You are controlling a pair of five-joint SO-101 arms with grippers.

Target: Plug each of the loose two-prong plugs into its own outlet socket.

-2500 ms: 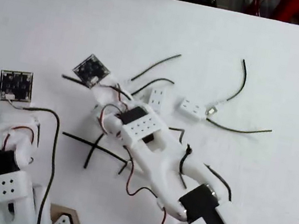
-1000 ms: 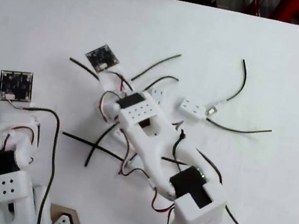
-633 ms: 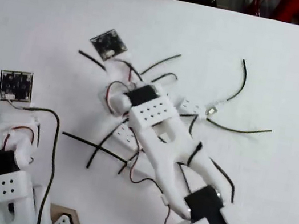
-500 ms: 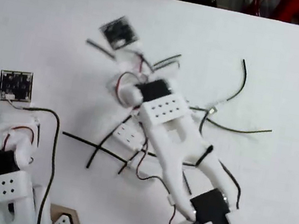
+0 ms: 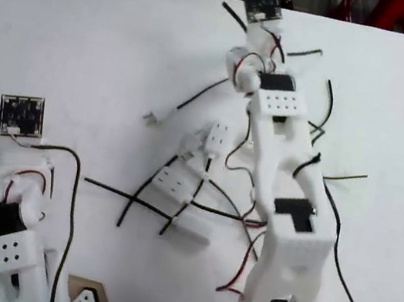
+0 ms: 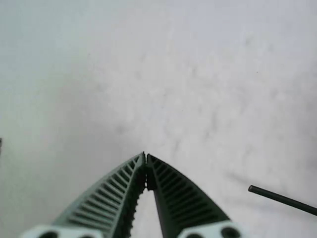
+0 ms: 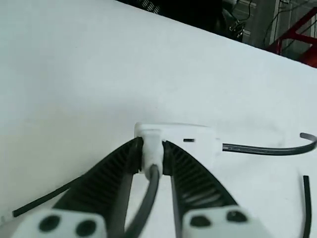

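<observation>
Right gripper (image 7: 151, 145), clamped on a plug (image 7: 151, 154), has swung from mid-table to the high view's upper centre, plug already in a socket (image 7: 193, 135); the two are carried together. Left gripper (image 6: 145, 158) sits closed, empty.

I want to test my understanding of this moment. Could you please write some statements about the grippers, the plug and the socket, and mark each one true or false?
1. The right gripper is shut on a white plug. True.
2. The left gripper holds a plug. False: it is shut on nothing, over the bare table.
3. A black cord runs from the white socket just ahead of the held plug. True.
4. In the high view, the right arm is folded at the near edge of the table. False: it is stretched out to the far edge.
</observation>
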